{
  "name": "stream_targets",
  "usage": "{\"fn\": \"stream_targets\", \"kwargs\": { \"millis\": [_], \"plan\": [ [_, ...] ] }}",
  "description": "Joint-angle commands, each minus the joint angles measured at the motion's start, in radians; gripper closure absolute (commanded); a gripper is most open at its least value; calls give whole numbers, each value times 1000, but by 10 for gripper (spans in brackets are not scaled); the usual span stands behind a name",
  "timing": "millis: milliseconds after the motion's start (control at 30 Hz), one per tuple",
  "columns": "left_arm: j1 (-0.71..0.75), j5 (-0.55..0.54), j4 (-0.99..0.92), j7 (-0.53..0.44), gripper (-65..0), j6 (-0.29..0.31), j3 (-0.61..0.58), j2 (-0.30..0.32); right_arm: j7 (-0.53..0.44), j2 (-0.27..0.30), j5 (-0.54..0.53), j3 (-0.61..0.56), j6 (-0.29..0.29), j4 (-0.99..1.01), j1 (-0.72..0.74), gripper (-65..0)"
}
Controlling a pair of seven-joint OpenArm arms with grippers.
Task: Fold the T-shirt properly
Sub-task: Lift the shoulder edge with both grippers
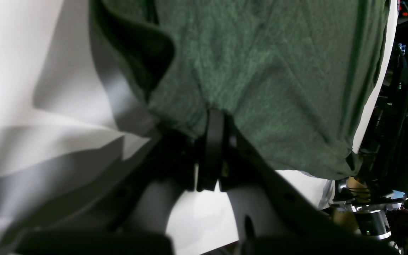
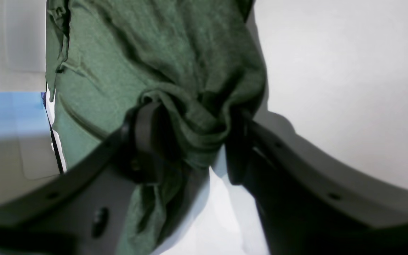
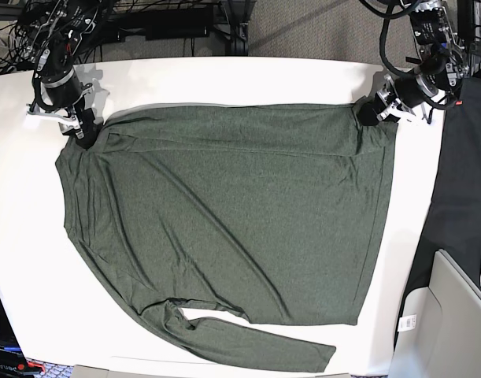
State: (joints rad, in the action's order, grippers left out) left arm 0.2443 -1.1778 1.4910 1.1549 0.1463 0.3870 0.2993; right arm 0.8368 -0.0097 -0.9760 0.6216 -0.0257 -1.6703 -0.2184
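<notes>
T-shirt (image 3: 240, 213) at risk!
Left pincer (image 1: 213, 148) clamps cloth; right pincer (image 2: 193, 156) gapes around fabric, so your lift could skew it.

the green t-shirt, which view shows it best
The base view, since it shows most of the T-shirt spread out. The left wrist view shows a close stretch with a raised fold; the right wrist view shows bunched cloth between the fingers.
</notes>
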Motion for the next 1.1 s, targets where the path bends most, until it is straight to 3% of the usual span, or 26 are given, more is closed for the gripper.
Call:
{"fn": "stream_targets", "kwargs": {
  "millis": [0, 100, 600, 933, 1067],
  "plan": [
    [3, 8, 12, 18, 0, -6, 5, 15, 20, -6, 9, 1, -9, -3, -3, -165],
    [20, 5, 13, 18, 0, -6, 5, 15, 22, -9, 9, 1, -9, -3, -11, 0],
    [142, 5, 230, 15, 0, -4, 7, 38, 22, -3, -53, 10, -1, -239, -191, -4],
    [272, 2, 299, 18, 0, -1, 128, 50, 23, 0, -235, 97, 0, -298, -350, -4],
    [312, 2, 325, 18, 0, 0, 132, 50, 23, 27, -288, 113, 0, -311, -401, -4]
  ]
}}
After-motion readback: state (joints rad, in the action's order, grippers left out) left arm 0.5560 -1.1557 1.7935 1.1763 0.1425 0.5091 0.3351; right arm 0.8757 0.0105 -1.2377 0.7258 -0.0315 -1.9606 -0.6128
